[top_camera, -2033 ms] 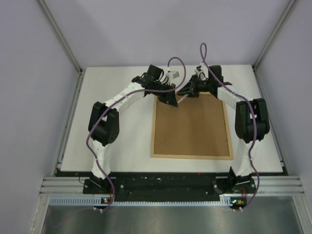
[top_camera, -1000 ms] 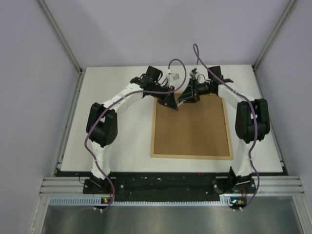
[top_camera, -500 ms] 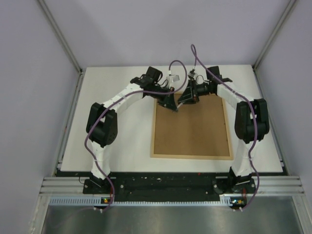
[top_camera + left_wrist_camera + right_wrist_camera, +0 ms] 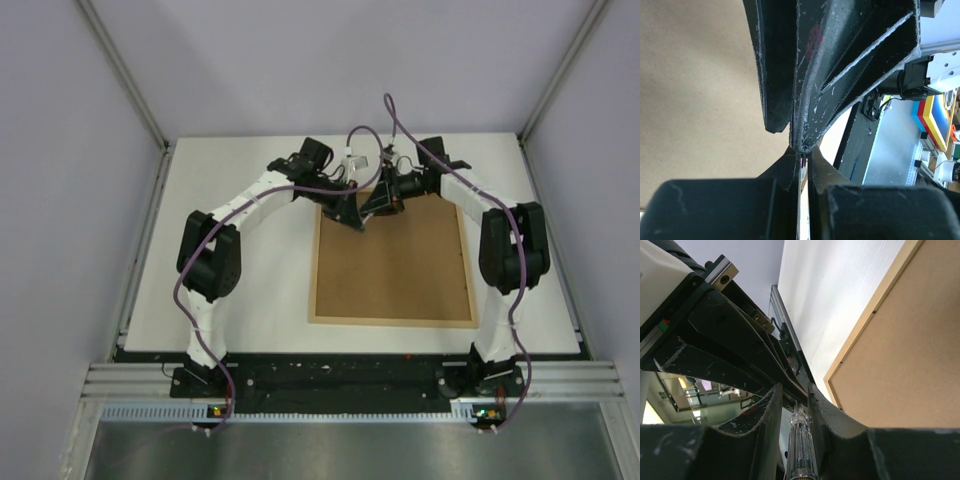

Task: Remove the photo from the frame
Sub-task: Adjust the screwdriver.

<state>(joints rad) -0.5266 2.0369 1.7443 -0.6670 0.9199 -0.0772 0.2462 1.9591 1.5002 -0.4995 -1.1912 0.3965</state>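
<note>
Fibreboard is most of what shows: the frame (image 4: pixel 392 321) lies face down around the middle of the counter (image 4: pixel 250 290), a little toward its right edge. Its plain brown backing board (image 4: pixel 395 260) faces up inside a thin border of pale wood. The photo cannot be seen, and I judge it is sandwiched under that board, against the pane.

The board looks matte, flat and stiff, with a fine speckled grain. The border is a smooth, square-cut strip, and the counter is white with a slight sheen.

Both arms reach to the frame's far edge, toward its left corner, and their black fingers almost touch there. The right gripper (image 4: pixel 372 207) is closing on a slim clear-handled tool (image 4: pixel 801 450), which looks like a pen-shaped plastic barrel with metal inside. The left gripper (image 4: pixel 355 218) is nearly closed, with only a thin pale sliver between its scuffed pads. I cannot tell whether it is pinching anything.

As a paper sheet, the photo should be very light, limp and easy to crease or tear, and it may cling to the slick pane. It probably cannot be taken hold of until the board is levered up at an edge. After that, a gentle pinch on the blank margin at a corner seems safest, lifting it low and slowly so it does not fold
</note>
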